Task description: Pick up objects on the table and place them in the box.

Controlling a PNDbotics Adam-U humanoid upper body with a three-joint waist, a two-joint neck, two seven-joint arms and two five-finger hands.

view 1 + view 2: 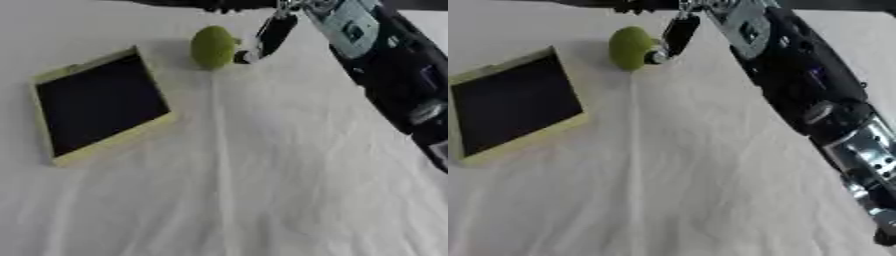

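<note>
A round green fruit-like object [213, 46] lies on the white cloth at the far middle. My right hand [346, 25] reaches in from the right, just right of and above it. Its dark thumb [274, 34] points down-left, and the tip is near the object's right side. The other fingers stretch out past the object along the top edge and are partly cut off. The hand is open, and the object rests on the cloth. The box [114, 137], yellow-green with a dark inside, stands to the left and holds nothing that I can see. My left hand shows in no view.
My right forearm [815, 95] runs diagonally down the right side of the table. The white cloth [245, 190] covers the table, with creases down the middle.
</note>
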